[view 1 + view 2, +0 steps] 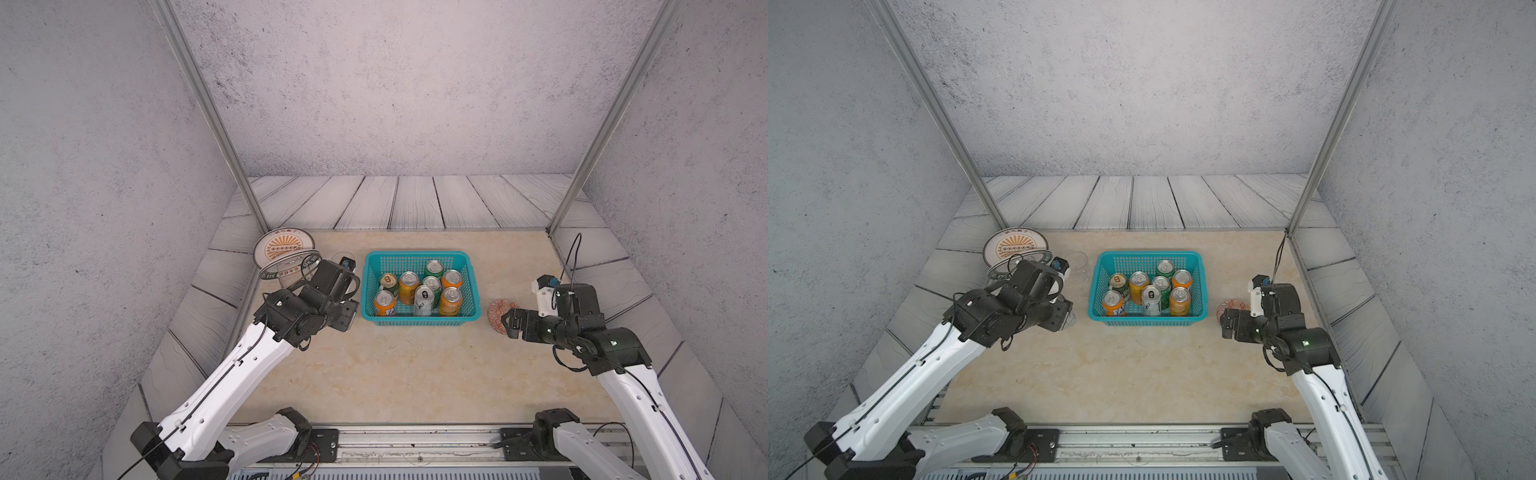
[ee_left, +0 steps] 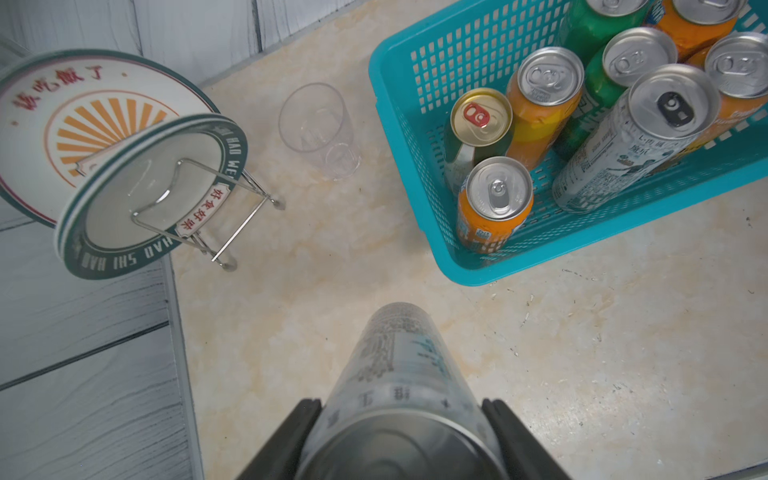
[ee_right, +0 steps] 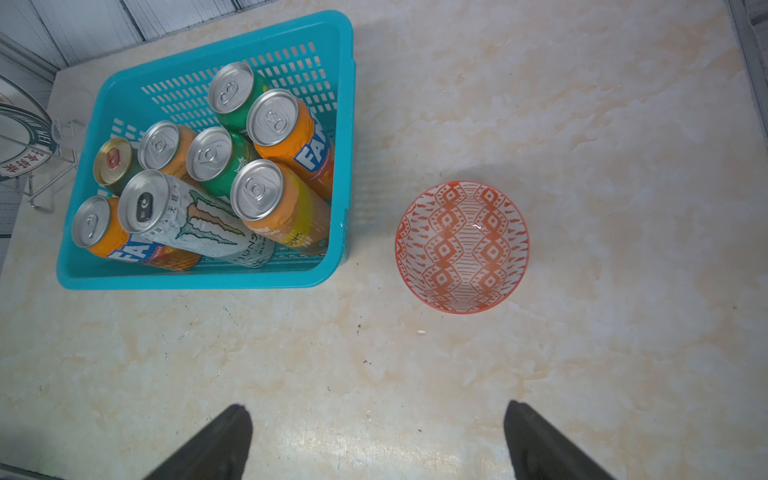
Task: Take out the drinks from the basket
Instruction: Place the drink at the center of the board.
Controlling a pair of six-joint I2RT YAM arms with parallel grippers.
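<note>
The turquoise basket (image 1: 415, 254) sits mid-table and holds several upright drinks: orange cans (image 1: 409, 284), green cans (image 1: 434, 268), a gold-topped can (image 1: 388, 280) and a tall silver-white can (image 1: 424, 299). Just left of the basket, my left gripper (image 2: 401, 411) is shut on another tall silver-white can (image 2: 399, 361), which is upright over the tabletop. Its base does not touch the table. In the top views the left gripper (image 1: 347, 318) hides most of that can. My right gripper (image 3: 376, 428) stands open and empty over bare table, right of the basket (image 3: 187, 282).
An orange patterned bowl (image 3: 461, 247) lies between the basket and the right gripper (image 1: 508, 322). A clear plastic cup (image 2: 318, 129) and a wire rack of plates (image 2: 124, 166) stand at the back left. Metal frame posts rise at both back corners.
</note>
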